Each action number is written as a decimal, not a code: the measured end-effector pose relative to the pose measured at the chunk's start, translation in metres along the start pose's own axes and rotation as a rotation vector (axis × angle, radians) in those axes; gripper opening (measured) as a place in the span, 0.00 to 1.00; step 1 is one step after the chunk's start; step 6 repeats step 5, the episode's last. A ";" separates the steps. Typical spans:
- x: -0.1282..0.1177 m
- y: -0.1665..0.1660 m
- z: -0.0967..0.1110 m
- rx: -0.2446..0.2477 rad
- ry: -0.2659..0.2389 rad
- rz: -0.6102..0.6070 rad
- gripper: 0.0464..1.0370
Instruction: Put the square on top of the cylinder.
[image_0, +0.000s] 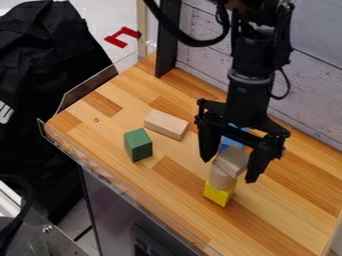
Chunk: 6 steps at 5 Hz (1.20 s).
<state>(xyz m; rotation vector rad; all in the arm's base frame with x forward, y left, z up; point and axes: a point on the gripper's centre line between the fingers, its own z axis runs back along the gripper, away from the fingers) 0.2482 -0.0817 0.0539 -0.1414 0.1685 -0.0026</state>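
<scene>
Pale wooden square (233, 159) sits on a matching cylinder (220, 179); end effector (228, 170) spread around the square.

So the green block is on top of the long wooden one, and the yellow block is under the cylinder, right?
Not quite: in the camera view, the green block stands on the table beside the long wooden block, not on it. The yellow block is under the cylinder.
</scene>
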 end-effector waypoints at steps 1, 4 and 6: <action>-0.003 0.001 0.028 0.010 -0.082 0.008 0.96; -0.005 0.022 0.043 0.043 -0.135 0.073 0.96; -0.005 0.039 0.046 0.044 -0.177 0.134 0.96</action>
